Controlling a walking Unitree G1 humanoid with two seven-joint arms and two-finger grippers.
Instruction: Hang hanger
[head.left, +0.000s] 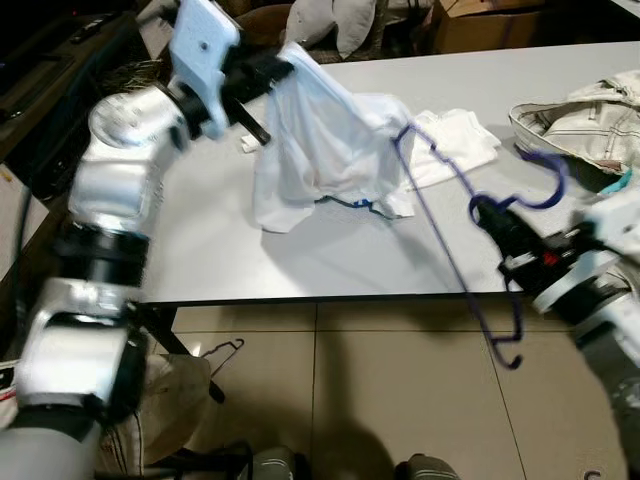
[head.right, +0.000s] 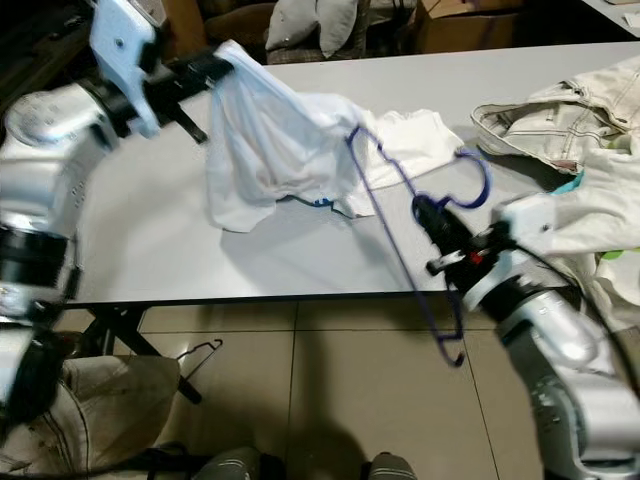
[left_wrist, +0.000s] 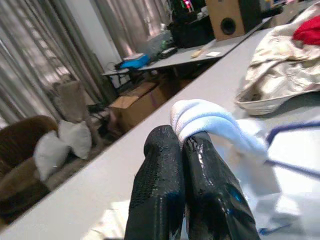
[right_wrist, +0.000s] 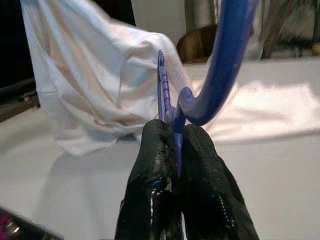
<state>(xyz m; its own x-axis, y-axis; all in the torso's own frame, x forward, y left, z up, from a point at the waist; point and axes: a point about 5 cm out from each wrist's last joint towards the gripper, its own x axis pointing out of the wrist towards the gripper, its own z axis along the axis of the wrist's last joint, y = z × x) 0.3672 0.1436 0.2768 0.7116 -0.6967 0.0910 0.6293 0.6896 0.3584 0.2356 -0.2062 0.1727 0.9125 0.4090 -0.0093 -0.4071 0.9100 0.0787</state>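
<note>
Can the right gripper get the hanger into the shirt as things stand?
Probably yes. The right gripper is shut on the blue hanger, whose far end already touches the white shirt that the left gripper holds lifted off the table. Nothing lies between them.

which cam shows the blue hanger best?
Right eye view: the whole blue hanger shows, hook to lower end, held by the right gripper. Left eye view matches, slightly blurrier. Right wrist view catches the hook close up; left wrist view just a blue strip.
</note>
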